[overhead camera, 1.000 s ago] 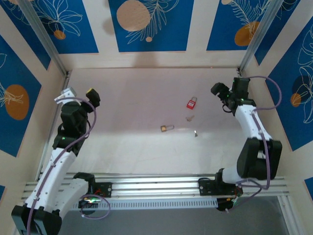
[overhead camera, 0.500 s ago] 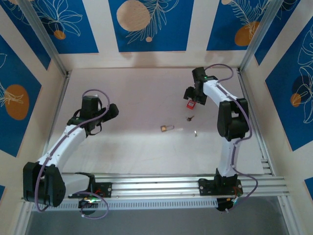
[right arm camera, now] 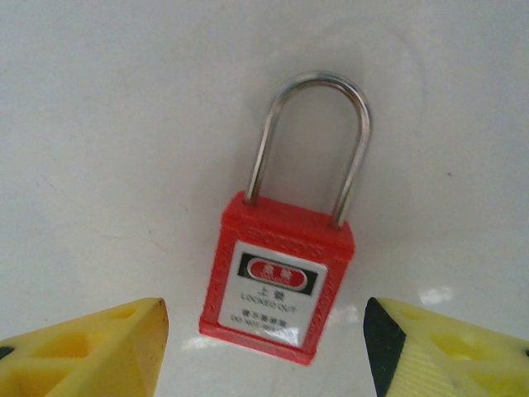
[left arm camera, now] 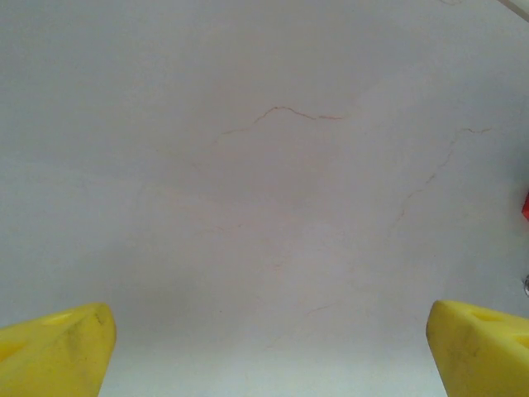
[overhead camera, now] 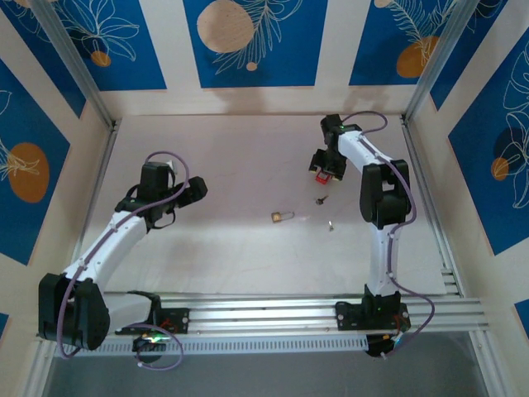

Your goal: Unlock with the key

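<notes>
Red padlock [right arm camera: 278, 289] between the right fingers [right arm camera: 91, 351], clear of both.

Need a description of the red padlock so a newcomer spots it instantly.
On the white table's far right, beneath the right end effector, lies the red padlock, flat, steel shackle toward the far wall. Unlike the smaller brass padlock mid-table, its body is red with a white warning label.

On the bench [overhead camera: 231, 157], the far padlock [right arm camera: 281, 281] lies flat between the fingers of my right pincer [right arm camera: 264, 322] (touching neither); a key [overhead camera: 321, 199] sits just nearer me, the near padlock [overhead camera: 282, 217] left of that.
</notes>
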Available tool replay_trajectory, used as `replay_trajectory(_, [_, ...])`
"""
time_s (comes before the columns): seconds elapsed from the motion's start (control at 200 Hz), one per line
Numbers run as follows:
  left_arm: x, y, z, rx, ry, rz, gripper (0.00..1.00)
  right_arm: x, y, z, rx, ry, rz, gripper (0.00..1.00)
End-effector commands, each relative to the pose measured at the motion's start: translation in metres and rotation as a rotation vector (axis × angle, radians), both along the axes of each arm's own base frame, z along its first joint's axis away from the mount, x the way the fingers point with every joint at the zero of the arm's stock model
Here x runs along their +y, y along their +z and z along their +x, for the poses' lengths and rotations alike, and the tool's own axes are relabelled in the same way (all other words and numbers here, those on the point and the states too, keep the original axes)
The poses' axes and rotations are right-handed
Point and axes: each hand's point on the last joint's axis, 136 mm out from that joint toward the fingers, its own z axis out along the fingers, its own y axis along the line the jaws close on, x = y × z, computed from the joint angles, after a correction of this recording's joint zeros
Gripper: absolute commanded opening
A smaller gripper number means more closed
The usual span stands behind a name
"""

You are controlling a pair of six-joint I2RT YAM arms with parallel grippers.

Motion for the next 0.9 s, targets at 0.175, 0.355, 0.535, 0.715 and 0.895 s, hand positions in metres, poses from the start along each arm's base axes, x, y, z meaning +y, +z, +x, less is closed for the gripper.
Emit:
replay_trajectory(0.175, [-0.012,0.007,0.002,-0.024,-0.027,-0.047,0.96,0.000,-0.013,-0.003,0.074,-0.003,-0.033,0.53])
replay_trajectory(0.355, [-0.012,0.012,-0.005,-0.037,-0.034,-0.058,0.96,0.010,-0.009,-0.001,0.056,0.073,-0.067,0.46])
replay_trajectory(0.535, [-0.012,0.013,-0.011,-0.036,-0.040,-0.063,0.96,0.049,-0.008,-0.007,0.002,0.256,-0.045,0.43])
replay_trajectory(0.715, [-0.013,0.019,-0.013,-0.056,-0.042,-0.071,0.96,0.127,-0.003,-0.028,-0.052,0.507,0.020,0.44])
replay_trajectory(0.895, [-0.013,0.021,-0.017,-0.061,-0.043,-0.079,0.96,0.188,-0.006,-0.057,-0.033,0.718,0.011,0.46])
